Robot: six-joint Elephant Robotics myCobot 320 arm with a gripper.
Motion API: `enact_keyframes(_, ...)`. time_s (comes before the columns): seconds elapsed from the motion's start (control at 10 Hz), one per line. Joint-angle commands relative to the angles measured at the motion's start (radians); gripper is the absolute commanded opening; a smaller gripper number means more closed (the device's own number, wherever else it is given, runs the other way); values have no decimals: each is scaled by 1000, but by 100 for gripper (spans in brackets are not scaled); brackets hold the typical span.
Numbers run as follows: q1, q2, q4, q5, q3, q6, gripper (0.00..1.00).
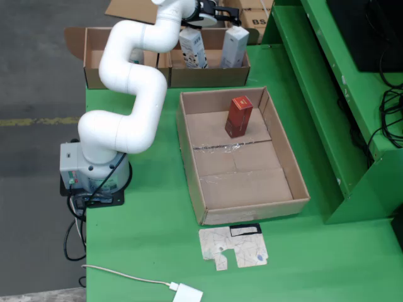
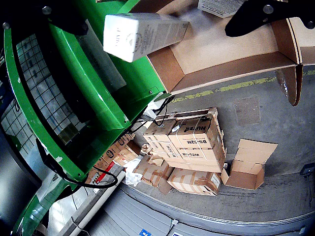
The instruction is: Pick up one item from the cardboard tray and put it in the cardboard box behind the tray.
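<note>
The cardboard tray (image 1: 277, 148) lies on the green table with one red carton (image 1: 239, 115) standing at its far end. Behind it, the cardboard box (image 1: 208, 75) holds two upright white cartons, a patterned one (image 1: 193, 47) and a grey-white one (image 1: 234, 45). My gripper (image 1: 211, 12) hovers over this box, just above the cartons, and looks open. In the wrist view its black fingers (image 2: 261, 17) sit far apart with nothing clamped. A white carton (image 2: 142, 34) and the box's inside (image 2: 231, 54) show beneath them.
A second open cardboard box (image 1: 101, 60) stands left of the first. A green shelf frame (image 1: 327, 94) borders the table's right side. A flat cardboard scrap (image 1: 234, 247) and a white adapter with cable (image 1: 187, 294) lie near the front. The arm's base (image 1: 94, 170) stands at the left edge.
</note>
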State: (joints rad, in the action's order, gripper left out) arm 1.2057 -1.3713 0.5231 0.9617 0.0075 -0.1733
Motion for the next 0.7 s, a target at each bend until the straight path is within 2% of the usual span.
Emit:
enact_keyframes(0.0,-9,10,-11,-8,-8,0,100)
enact_keyframes(0.6,-9,9,-11,-9,-7,22,100)
